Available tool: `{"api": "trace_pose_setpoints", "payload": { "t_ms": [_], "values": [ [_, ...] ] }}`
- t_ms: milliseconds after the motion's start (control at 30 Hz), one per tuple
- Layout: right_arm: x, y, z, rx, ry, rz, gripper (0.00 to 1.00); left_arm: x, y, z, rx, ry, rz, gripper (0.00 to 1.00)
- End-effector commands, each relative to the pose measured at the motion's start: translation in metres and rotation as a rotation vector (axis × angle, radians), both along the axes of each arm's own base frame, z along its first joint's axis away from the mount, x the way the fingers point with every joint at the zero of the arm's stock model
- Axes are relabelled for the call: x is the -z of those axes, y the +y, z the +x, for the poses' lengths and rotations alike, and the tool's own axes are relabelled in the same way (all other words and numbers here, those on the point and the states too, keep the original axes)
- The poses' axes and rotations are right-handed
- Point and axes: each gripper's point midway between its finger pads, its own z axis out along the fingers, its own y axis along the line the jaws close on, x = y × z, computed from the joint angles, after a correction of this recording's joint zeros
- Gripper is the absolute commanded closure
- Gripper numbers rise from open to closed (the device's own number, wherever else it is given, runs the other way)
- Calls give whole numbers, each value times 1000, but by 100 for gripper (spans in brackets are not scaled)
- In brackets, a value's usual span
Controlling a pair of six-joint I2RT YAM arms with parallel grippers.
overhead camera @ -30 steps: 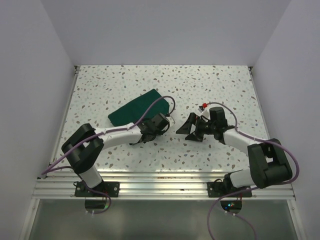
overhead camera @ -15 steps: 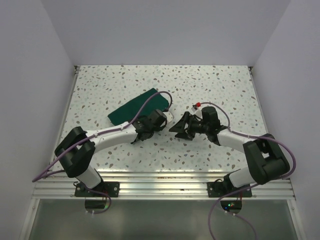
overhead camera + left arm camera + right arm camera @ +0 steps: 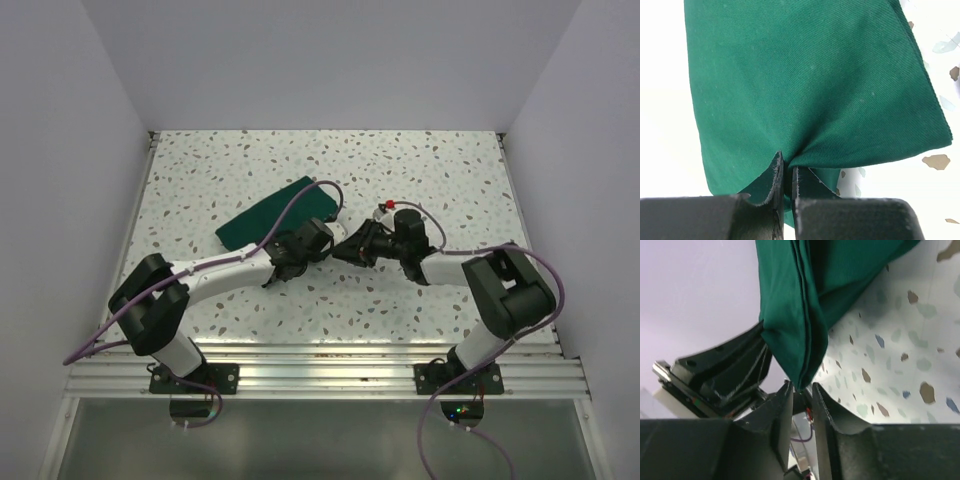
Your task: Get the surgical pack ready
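Note:
The surgical pack shows only as a dark green cloth [image 3: 272, 213], folded and lying left of the table's middle. My left gripper [image 3: 325, 236] is shut on the cloth's right end; in the left wrist view the cloth [image 3: 815, 75] puckers where the left gripper [image 3: 786, 164] pinches it. My right gripper [image 3: 343, 249] meets it from the right. In the right wrist view a folded corner of the cloth [image 3: 795, 305] dips between the tips of the right gripper [image 3: 802, 388], whose jaws stand a narrow gap apart. No tray, instruments or gauze show.
The speckled table [image 3: 420, 170] is walled at the back and both sides. The left arm's black wrist [image 3: 715, 377] sits close beside my right fingers. Purple cables loop over both arms.
The right arm has swung left to the cloth's corner while its jaws narrowed from wide open. The left gripper closed on the cloth and rose slightly.

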Motion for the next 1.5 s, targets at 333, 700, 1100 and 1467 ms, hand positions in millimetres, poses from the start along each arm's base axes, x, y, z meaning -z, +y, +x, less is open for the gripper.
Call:
{"api": "trace_pose_setpoints", "payload": {
  "t_ms": [333, 700, 1100, 1467],
  "values": [
    [-45, 39, 32, 2, -129, 59, 82, -33, -16, 14, -18, -93, -129, 100],
    [-56, 44, 45, -67, -193, -10, 79, -29, -16, 12, -18, -90, -139, 100],
    [-46, -26, 37, 1, -193, -205, 68, -29, -15, 12, -24, -97, -151, 100],
    [-51, 30, 73, -47, -166, -75, 95, -26, -17, 8, -27, -94, -190, 100]
  ]
}}
